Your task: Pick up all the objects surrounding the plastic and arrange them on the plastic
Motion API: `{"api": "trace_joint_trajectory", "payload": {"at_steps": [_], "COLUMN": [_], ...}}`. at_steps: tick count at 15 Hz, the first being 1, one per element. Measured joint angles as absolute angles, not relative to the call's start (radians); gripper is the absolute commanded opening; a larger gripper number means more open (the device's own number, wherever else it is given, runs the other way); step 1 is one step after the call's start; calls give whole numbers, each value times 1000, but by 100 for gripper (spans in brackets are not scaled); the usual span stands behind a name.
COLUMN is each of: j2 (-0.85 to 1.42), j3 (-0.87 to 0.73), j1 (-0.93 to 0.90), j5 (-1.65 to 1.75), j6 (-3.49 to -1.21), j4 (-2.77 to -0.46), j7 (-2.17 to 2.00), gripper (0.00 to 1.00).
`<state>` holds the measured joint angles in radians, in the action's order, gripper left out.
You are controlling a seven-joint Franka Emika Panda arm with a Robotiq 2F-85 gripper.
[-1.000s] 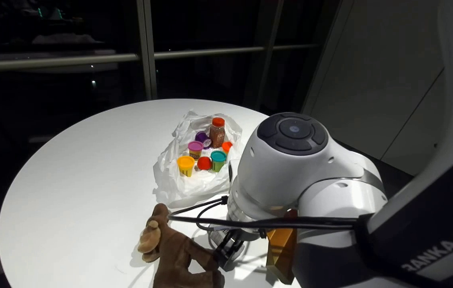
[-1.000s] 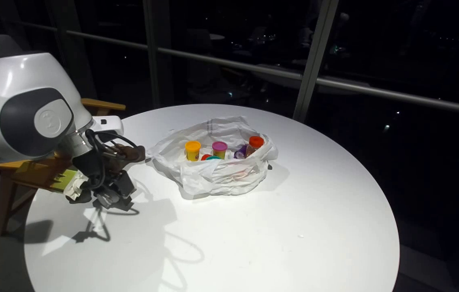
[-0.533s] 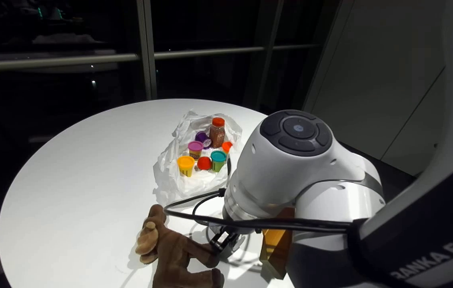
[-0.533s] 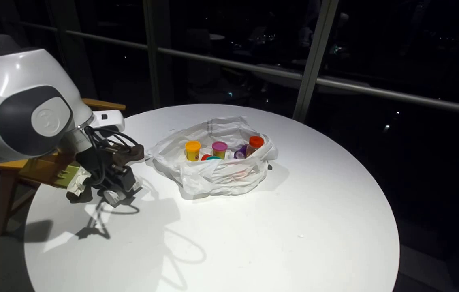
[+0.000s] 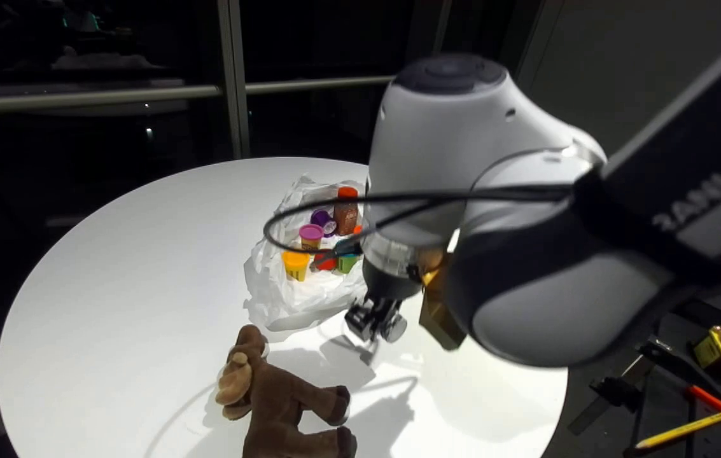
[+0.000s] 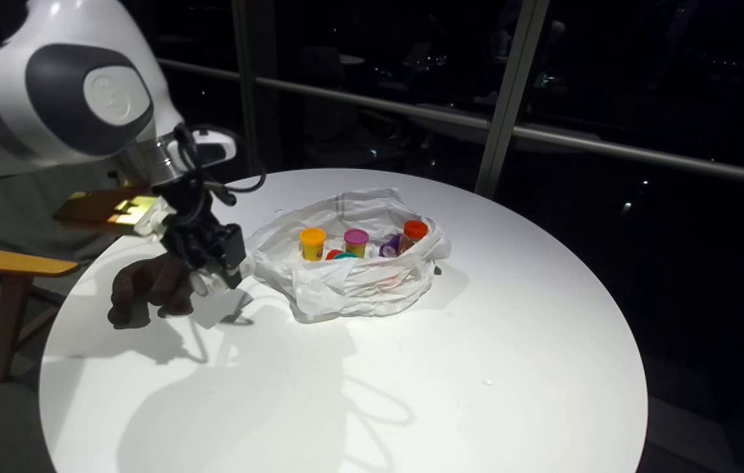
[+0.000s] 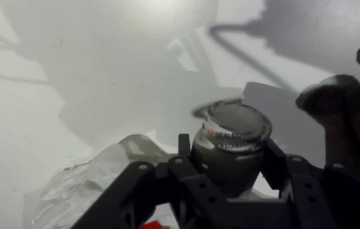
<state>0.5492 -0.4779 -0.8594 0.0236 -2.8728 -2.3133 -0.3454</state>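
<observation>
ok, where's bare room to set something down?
Free: in an exterior view, tabletop left of the plush toy and plastic; in an exterior view, between the plastic and the right rim, bar a white speck.
Crowded: on the plastic, around the cups and red-lidded jar; beside the plush toy, where the gripper holds a small container aloft.

In an exterior view, the round white tabletop [image 5: 144,267] lay open left of the crumpled white plastic bag [image 5: 309,302]; a brown plush animal [image 5: 274,404] obstructed the foreground.
</observation>
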Motion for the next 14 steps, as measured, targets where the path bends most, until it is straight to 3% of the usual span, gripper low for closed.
{"api": "trace_joint_trajectory", "payload": {"at_steps": [4,10,14], "j2": [440,424,489], "j3": [-482,-150,7], "j1": [-708,-273,-117], "j5": [154,91,2], "j6": [-2784,-2660,-2568], "j4": [-2208,-1997,-1918], "j7": [-286,-63,47], "gripper": [28,28,28]}}
